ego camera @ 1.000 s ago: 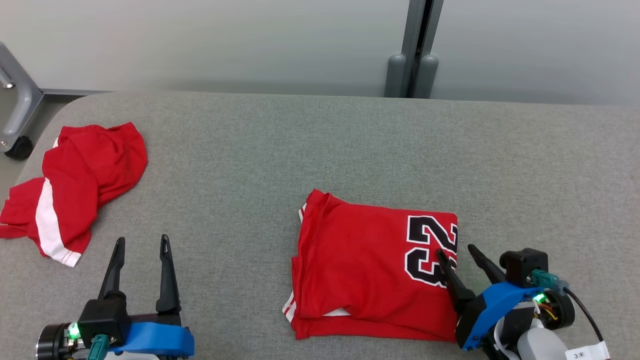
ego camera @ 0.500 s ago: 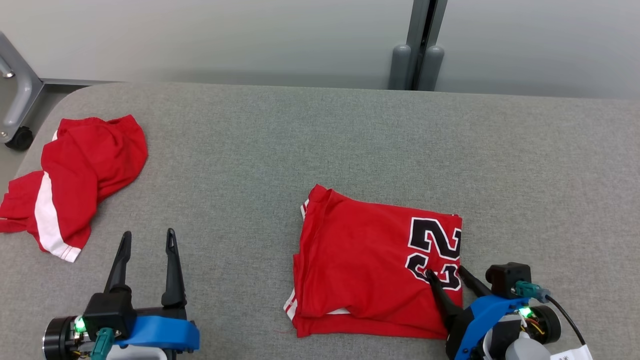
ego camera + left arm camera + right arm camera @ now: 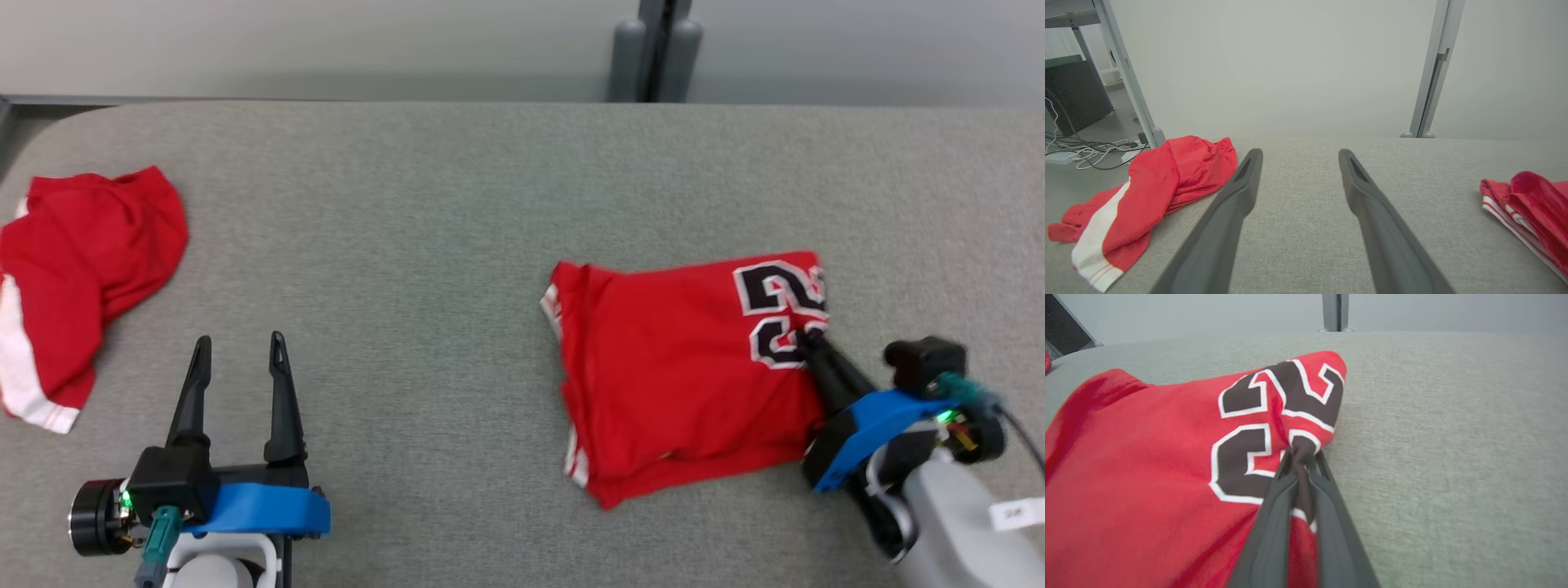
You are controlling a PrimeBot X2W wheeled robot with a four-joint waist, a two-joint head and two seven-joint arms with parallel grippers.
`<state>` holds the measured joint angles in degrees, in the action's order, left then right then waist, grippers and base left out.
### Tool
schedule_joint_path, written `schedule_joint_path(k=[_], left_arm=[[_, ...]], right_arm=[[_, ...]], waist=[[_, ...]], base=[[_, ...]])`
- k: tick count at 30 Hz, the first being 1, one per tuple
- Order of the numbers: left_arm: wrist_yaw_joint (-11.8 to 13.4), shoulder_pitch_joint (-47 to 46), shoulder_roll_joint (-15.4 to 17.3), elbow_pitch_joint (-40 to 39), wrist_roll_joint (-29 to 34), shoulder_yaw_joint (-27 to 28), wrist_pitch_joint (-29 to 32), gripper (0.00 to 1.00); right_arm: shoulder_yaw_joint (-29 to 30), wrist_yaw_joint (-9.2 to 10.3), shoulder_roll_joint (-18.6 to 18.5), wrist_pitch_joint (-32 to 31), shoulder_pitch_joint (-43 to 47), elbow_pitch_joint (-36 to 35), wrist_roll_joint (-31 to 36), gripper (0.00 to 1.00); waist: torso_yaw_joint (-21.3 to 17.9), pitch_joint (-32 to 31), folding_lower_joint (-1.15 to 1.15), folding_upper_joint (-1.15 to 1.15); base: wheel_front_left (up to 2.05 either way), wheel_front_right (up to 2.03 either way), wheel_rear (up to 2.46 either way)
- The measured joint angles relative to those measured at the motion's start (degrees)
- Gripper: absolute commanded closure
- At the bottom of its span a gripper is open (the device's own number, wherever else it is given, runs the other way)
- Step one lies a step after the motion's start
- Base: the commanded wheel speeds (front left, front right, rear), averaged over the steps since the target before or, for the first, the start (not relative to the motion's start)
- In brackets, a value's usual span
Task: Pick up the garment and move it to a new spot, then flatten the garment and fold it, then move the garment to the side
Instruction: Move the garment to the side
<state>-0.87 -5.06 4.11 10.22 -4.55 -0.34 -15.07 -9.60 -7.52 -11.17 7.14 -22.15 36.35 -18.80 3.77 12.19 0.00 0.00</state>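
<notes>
Shorts (image 3: 82, 269) lie far left, well apart from the jersey (image 3: 669, 367). It runs left-right, right gripper (image 3: 812, 336) clamped on its numbered end; left gripper (image 3: 237, 347) spread.

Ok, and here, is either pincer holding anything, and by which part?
The right pincer is shut on the jersey, pinching its edge at the black number. The left pincer is open and holds nothing.
</notes>
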Motion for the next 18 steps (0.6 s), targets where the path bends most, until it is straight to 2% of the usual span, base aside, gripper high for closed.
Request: schedule_joint_path(k=[10, 18], left_arm=[[0.19, -4.02, 0.35, -3.1, 1.15, -0.12, 0.01, 0.0], [0.59, -7.62, 2.53, -5.76, 1.8, 1.6, 0.01, 0.0]], right_arm=[[5.67, 0.02, -7.72, 0.6, -3.95, -2.93, -0.54, 1.0], [6.71, 0.02, -9.65, 1.74, -7.36, -5.67, -1.07, 1.0]], waist=[[-5.8, 7.51, 0.0, 0.0], [-9.4, 12.67, 0.01, 0.0]], base=[[0.0, 0.0, 0.0], [0.0, 0.0, 0.0]])
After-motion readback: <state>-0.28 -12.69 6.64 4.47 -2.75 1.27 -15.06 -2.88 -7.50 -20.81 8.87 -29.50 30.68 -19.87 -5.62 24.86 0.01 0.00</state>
